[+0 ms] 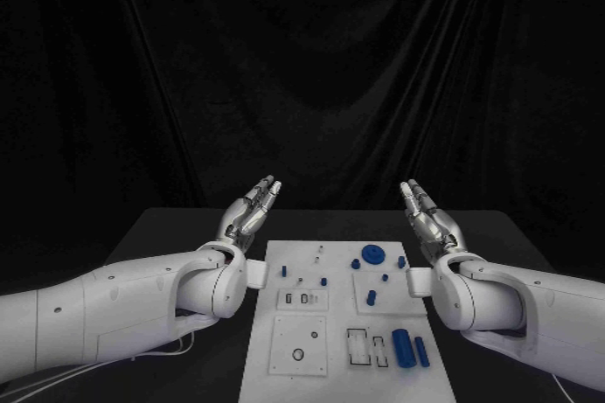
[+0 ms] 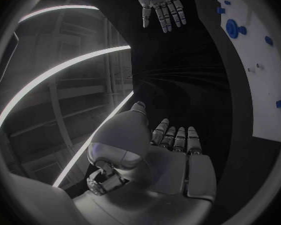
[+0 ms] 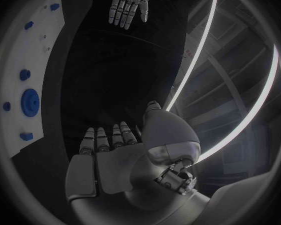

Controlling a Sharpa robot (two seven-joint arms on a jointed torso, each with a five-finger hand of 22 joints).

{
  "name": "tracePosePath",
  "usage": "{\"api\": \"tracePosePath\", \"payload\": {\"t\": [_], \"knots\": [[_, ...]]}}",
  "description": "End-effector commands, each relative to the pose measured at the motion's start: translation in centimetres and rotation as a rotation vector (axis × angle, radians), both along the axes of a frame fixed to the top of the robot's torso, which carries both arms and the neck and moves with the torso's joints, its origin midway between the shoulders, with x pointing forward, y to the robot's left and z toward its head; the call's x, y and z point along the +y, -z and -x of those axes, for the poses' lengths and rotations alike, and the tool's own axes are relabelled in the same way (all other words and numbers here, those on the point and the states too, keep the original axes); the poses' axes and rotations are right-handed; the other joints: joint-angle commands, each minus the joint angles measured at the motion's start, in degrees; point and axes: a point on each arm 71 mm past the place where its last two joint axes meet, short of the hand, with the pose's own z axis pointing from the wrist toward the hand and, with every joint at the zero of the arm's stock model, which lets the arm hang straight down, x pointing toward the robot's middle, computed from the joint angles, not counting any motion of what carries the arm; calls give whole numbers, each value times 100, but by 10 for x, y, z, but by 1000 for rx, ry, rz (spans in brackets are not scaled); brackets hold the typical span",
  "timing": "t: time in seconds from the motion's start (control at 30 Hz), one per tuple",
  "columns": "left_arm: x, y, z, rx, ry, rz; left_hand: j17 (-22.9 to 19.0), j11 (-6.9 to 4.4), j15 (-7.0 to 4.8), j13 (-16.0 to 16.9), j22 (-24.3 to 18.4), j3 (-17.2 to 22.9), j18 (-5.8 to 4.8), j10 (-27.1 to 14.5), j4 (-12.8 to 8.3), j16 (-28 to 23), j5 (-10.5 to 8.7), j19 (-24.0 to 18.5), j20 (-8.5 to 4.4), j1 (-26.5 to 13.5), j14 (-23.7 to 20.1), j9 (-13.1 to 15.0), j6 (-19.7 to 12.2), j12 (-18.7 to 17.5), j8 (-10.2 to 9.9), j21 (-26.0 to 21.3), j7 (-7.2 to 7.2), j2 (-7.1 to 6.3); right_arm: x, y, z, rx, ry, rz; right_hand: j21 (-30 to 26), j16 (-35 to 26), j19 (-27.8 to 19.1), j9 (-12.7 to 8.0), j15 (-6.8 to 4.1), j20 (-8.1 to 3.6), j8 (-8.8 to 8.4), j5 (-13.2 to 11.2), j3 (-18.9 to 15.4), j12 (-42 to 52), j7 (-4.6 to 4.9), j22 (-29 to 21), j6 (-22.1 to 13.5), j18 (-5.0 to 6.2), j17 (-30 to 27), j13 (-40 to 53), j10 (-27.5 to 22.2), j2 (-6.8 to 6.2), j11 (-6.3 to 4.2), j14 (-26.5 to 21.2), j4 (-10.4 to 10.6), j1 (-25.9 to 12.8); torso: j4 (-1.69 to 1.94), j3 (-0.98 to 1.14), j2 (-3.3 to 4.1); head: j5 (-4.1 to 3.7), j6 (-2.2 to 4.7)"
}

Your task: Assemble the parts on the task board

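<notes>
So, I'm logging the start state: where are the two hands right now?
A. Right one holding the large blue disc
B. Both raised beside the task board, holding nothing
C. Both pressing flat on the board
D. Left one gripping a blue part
B: the left hand and right hand stand open on either side of the task board, fingers straight and holding nothing.

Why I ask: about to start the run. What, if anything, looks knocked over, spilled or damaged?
Nothing stands out. The task board lies flat, its blue parts on it. The left hand and right hand are raised and open, holding nothing.
</notes>
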Motion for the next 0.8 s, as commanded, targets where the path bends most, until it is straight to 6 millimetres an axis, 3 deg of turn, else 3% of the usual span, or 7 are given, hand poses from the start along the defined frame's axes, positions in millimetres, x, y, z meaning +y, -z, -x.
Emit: {"api": "tracePosePath", "payload": {"t": [0.03,0.33,0.43,0.5,0.57,0.6,0.8], "knots": [[-2,-12,0,-123,49,124,-6,-37,-68,-6,-9,-27,132,1,94,-21,215,-6,56,401,8,19,154,-20,43,-33,18,57,1,-2,0,-9,-11,-60,-18,-20,-2,13,-1032,-400,32,63,-113,46,70,-9,97,104,-8,11,-8,13,103,-2,44,298,0,-1,3,0,-1],[2,-11,-4,-132,72,146,-6,-24,-14,-7,-9,7,285,-1,93,-21,442,-6,284,626,8,14,131,-20,36,-33,26,41,-5,1,-6,-1,-58,-44,-18,-20,-2,16,-601,2,36,49,-109,59,231,-9,118,96,-8,12,-9,-52,406,-2,37,442,-12,3,34,-19,-106],[2,-12,-4,-134,107,157,-6,-43,42,-7,-9,4,391,-1,98,-21,443,-6,457,699,8,12,107,-20,34,-33,8,39,-7,0,-6,-21,-73,-21,-18,-20,-2,24,-182,312,44,104,-58,80,385,-9,173,7,-8,15,-7,-95,452,-2,-1,626,-15,-3,23,-9,-177],[3,-12,-3,-142,117,138,-6,94,233,-7,-2,9,506,-1,100,-21,481,2,806,778,8,18,145,-20,41,-25,108,65,-9,-2,-7,-42,-87,3,2,28,18,38,470,768,57,393,32,267,625,8,240,-184,24,48,31,-131,776,35,-97,968,-17,-5,25,-5,-229],[4,-13,-3,-156,115,107,-6,207,326,0,7,7,558,19,101,-21,531,12,931,806,8,31,259,-14,58,-16,202,69,-12,-4,-9,-71,-108,39,232,442,335,74,1021,1206,96,790,145,770,677,163,435,-297,206,135,196,-203,1467,457,-299,1465,-16,-6,29,-14,-308],[4,-13,-3,-162,115,95,-4,554,588,71,34,70,581,281,100,-18,890,53,1178,976,11,91,772,75,175,18,506,9,-13,-6,-10,-85,-120,58,611,911,949,161,1269,1496,234,996,199,1150,854,374,930,-261,365,190,343,-255,1776,1022,-413,1768,-13,-6,32,-17,-329],[8,-17,-3,-183,120,56,139,781,821,202,206,186,644,912,85,349,1255,437,1531,1379,417,98,976,501,183,295,603,-127,-14,-27,-21,-213,-240,250,2007,2546,3802,204,1435,1813,529,1399,363,2606,1245,973,1475,-86,702,282,1369,-394,2269,3695,-769,2666,-10,-9,30,20,-497]]}}
